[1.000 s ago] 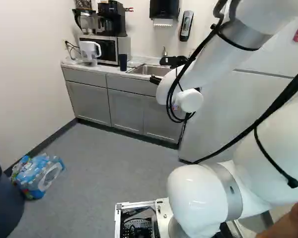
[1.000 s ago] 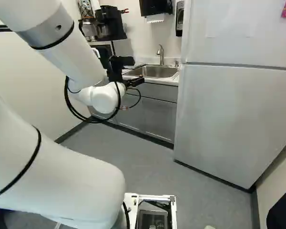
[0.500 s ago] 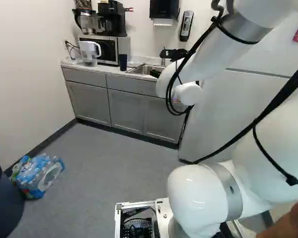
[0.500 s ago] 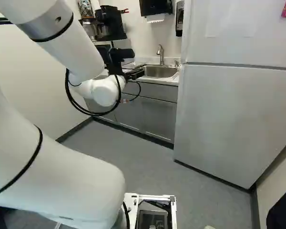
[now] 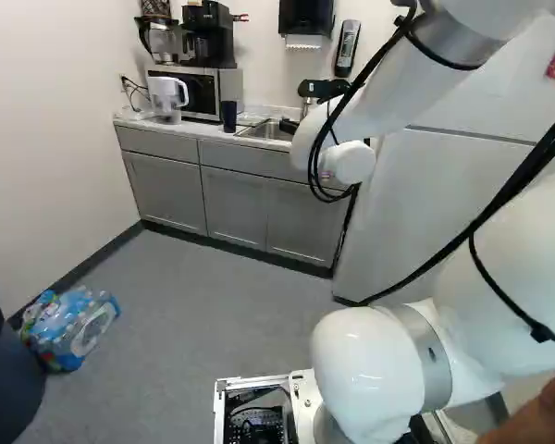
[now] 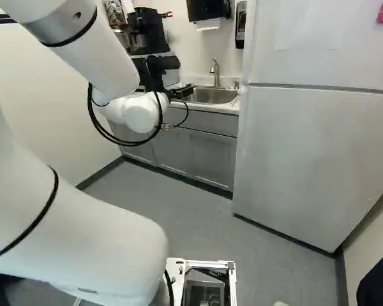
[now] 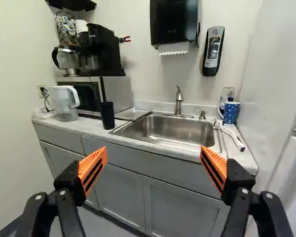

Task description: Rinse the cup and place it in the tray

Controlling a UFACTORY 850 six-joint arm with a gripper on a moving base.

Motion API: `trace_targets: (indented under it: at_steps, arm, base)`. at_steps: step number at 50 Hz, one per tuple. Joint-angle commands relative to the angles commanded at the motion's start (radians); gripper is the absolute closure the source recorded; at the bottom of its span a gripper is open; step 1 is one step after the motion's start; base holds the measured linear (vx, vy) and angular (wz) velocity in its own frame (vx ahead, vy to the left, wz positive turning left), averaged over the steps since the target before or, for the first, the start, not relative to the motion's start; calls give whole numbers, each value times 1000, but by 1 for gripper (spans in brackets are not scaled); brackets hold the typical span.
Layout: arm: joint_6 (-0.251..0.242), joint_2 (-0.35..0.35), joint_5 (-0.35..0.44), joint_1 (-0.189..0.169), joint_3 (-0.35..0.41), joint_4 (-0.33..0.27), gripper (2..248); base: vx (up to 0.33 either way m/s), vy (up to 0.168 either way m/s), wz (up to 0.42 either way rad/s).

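My arm (image 6: pixel 92 60) has lifted slightly since the last frame. Past the sink (image 7: pixel 170 129) edge, ahead of my wide-spread gripper (image 6: pixel 184 91), lies the tray (image 7: pixel 133 113); the dark cup (image 7: pixel 107 116) stands unmoved beside it, the spotted mug (image 7: pixel 230 113) across the sink.

A pale countertop (image 7: pixel 96 130) over gray cabinets (image 7: pixel 121 197) holds a water filter pitcher (image 7: pixel 65 107), a white dish brush (image 7: pixel 233 136) and a microwave (image 5: pixel 203 92) topped by a black coffee maker (image 7: pixel 106 54). A paper towel dispenser (image 7: pixel 173 20) hangs on the wall. A tall refrigerator (image 6: pixel 306 159) fills the right of the right base view; packed water bottles (image 5: pixel 72 324) sit on the floor (image 5: pixel 203 314).
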Motion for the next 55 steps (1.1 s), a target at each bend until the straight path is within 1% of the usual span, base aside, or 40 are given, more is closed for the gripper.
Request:
trace_targets:
  at_steps: [35, 55]
  arm:
    - [0, -17, -110, 0, -91, 0, 3]
    - [0, -20, -160, 0, -136, 0, 3]
  base:
    - [0, 0, 0]
    - [0, 0, 0]
